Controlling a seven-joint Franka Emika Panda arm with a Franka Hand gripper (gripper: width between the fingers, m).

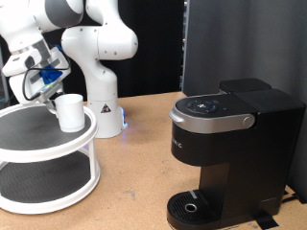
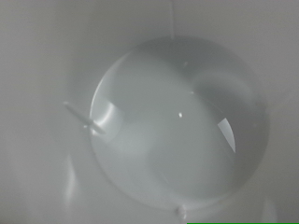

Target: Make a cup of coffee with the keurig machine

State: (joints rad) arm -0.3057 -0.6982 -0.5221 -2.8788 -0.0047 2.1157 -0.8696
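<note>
The cup (image 1: 69, 112) is a small white mug standing on the top tier of a white round two-tier stand (image 1: 29, 144) at the exterior view's left. My gripper (image 1: 45, 84) is just above and to the left of the cup's rim, very close to it. The wrist view looks straight down into the cup's pale, empty inside (image 2: 177, 121), which fills the picture; no fingers show there. The keurig machine (image 1: 230, 144) is black with a silver-grey top ring and stands at the exterior view's right, its lid down and its round drip tray (image 1: 195, 206) bare.
The white robot arm base (image 1: 104, 105) stands behind the stand, on the brown tabletop (image 1: 134, 182). A dark panel (image 1: 240, 43) rises behind the machine. The stand's lower tier (image 1: 38, 182) holds nothing that shows.
</note>
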